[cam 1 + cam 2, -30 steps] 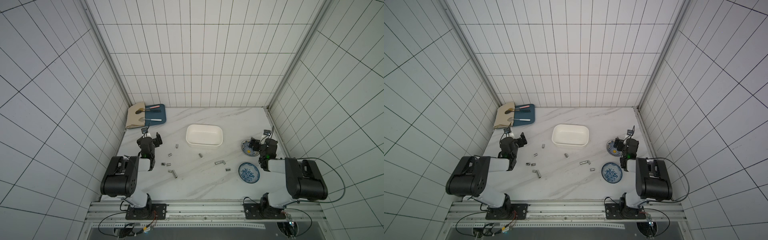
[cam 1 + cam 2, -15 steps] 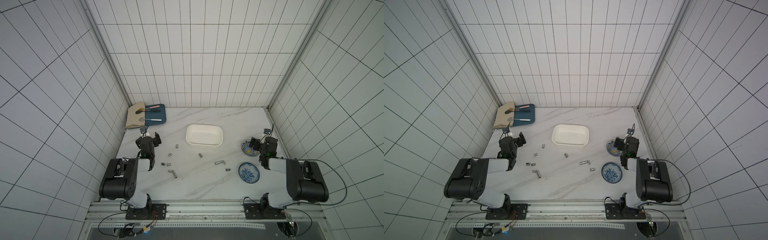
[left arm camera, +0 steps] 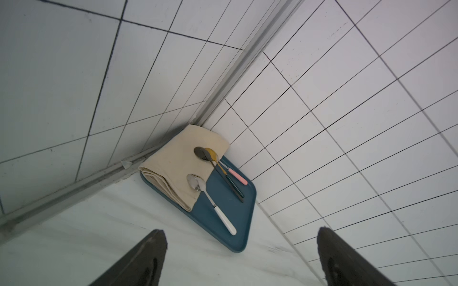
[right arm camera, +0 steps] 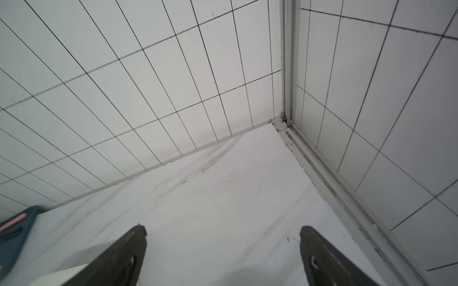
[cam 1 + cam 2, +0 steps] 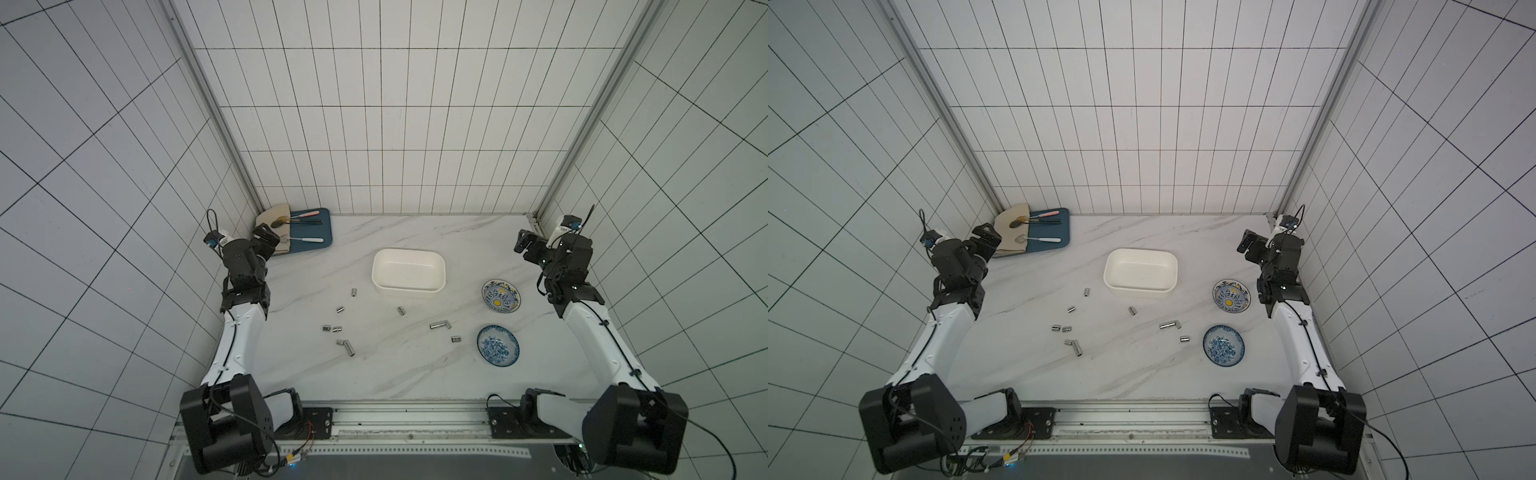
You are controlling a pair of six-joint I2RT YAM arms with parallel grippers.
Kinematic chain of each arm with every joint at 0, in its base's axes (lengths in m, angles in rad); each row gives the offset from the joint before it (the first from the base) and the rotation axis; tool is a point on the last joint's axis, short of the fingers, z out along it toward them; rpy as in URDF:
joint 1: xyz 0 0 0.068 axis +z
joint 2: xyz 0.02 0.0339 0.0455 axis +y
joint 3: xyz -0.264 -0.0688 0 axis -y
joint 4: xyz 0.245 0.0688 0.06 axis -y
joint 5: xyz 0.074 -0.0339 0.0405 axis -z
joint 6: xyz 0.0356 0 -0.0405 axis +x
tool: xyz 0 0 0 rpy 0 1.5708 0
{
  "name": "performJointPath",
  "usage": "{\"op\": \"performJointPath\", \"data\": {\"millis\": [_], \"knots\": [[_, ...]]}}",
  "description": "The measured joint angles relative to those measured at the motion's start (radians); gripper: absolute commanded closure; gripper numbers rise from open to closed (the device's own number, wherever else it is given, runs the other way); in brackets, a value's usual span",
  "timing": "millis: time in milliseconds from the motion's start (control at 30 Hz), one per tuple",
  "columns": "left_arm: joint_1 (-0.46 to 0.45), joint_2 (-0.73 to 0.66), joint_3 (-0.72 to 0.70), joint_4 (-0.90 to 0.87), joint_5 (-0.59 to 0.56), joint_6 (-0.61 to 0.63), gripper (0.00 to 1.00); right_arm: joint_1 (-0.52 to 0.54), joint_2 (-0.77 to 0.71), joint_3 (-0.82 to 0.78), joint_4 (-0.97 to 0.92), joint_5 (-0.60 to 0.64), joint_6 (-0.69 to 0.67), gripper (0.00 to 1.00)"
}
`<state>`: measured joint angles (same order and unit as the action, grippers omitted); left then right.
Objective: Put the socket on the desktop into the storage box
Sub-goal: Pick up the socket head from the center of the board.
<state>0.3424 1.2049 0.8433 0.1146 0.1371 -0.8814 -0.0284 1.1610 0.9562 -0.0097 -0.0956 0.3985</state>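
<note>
Several sockets [image 5: 401, 310] central; left hand [image 5: 266, 237], right hand [image 5: 525, 245] at desktop [image 5: 374, 374] edges.

Sockets [image 5: 439, 325] on desktop [image 5: 386, 374], nr storage box [image 5: 409, 287]

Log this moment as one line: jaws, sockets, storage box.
left jaws: open, empty, facing blue tray | right jaws: open, empty, facing far corner | sockets: scattered on desktop | storage box: empty

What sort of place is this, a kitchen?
Likely a robot test cell, kitchen-styled: white tiled walls box in a marble-look desktop, with a left arm and right arm mounted at its front edge.
</note>
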Motion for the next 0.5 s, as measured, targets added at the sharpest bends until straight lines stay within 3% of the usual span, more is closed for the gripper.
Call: {"op": "performJointPath", "data": {"millis": [100, 167, 333, 500], "knots": [[0.021, 0.016, -0.023, 0.027, 0.201, -0.172, 0.03, -0.019, -0.018, 0.027, -0.064, -0.129, 0.164, 0.03], [0.006, 0.016, -0.023, 0.002, 0.294, -0.223, 0.03, -0.024, -0.001, 0.034, -0.1, -0.227, 0.226, 0.04], [-0.065, -0.087, 0.015, -0.181, 0.381, -0.205, 0.03, 0.013, 0.016, 0.037, -0.224, -0.358, 0.29, 0.05], [-0.169, -0.188, 0.095, -0.372, 0.387, -0.119, 0.03, 0.044, -0.004, 0.05, -0.326, -0.457, 0.312, 0.07]]}}
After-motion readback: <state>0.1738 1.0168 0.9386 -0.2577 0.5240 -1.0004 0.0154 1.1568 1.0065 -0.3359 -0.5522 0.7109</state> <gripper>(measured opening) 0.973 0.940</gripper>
